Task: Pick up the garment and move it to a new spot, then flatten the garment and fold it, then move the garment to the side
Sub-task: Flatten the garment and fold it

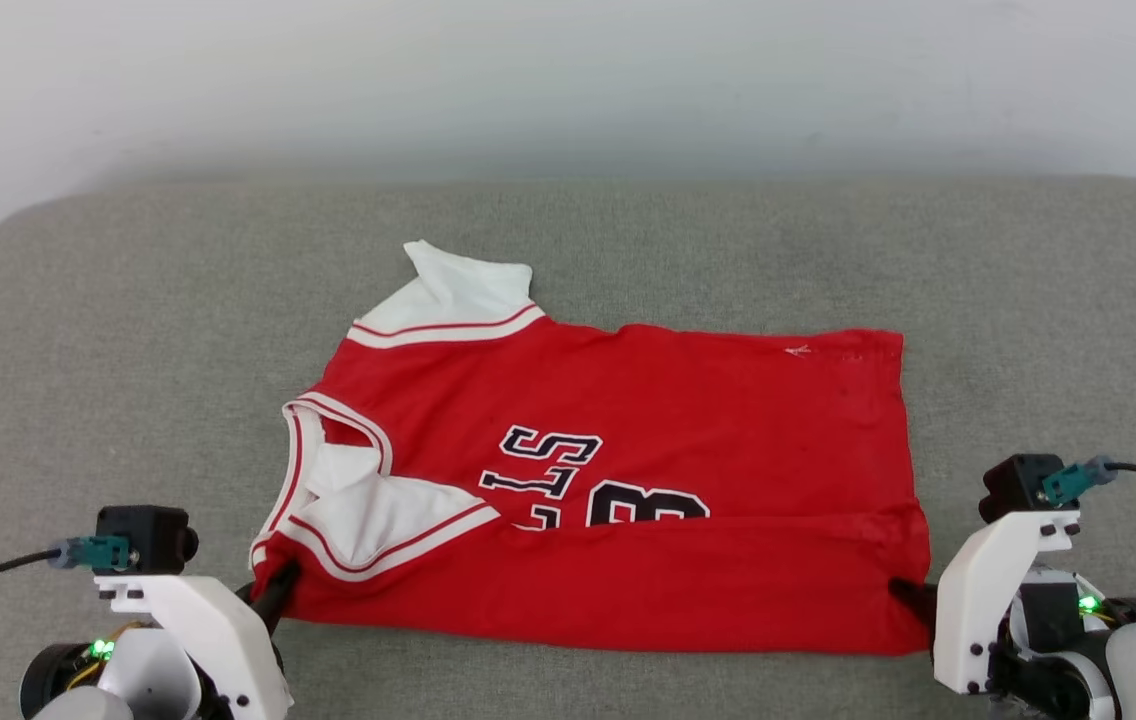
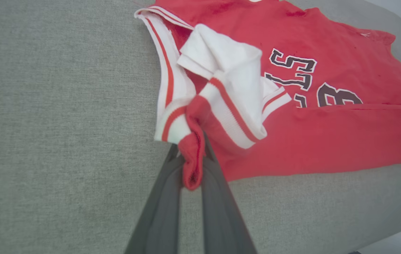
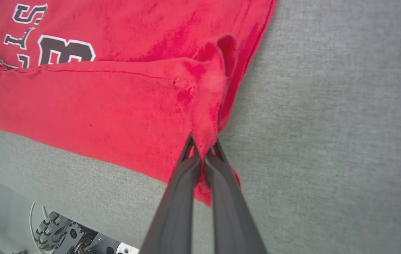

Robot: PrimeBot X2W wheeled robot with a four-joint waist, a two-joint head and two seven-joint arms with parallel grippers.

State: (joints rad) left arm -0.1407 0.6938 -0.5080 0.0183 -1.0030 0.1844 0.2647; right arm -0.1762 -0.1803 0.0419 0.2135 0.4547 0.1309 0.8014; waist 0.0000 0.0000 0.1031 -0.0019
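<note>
Since both pincers grip the near edge of the garment (image 1: 618,470), folding looks to be the step in hand. Doing it well likely means raising the two corners together, at one height and one pace, so the doubled strip along the shirt's lower edge does not skew. A gentle outward tension between the arms would probably hold that strip straight (too much would drag the whole shirt across the cloth beneath).

The shirt lies mid-frame in the head view on a grey cushion (image 1: 128,350), collar toward the left and hem toward the right. One white sleeve points to the upper middle; the other is turned in over the chest.

At the lower left of the frame, the left gripper (image 1: 273,595) is pressed together on a bunch of red cloth beside the striped trim. The left wrist view shows that cloth bulging between the dark fingers (image 2: 161,204).

At the lower right, the right gripper (image 1: 913,595) pinches the red hem corner, which puckers into a ridge above its fingers (image 3: 179,204).

Both forearms sit low at the bottom corners, with fingers angled inward toward the shirt and close to the cushion.
</note>
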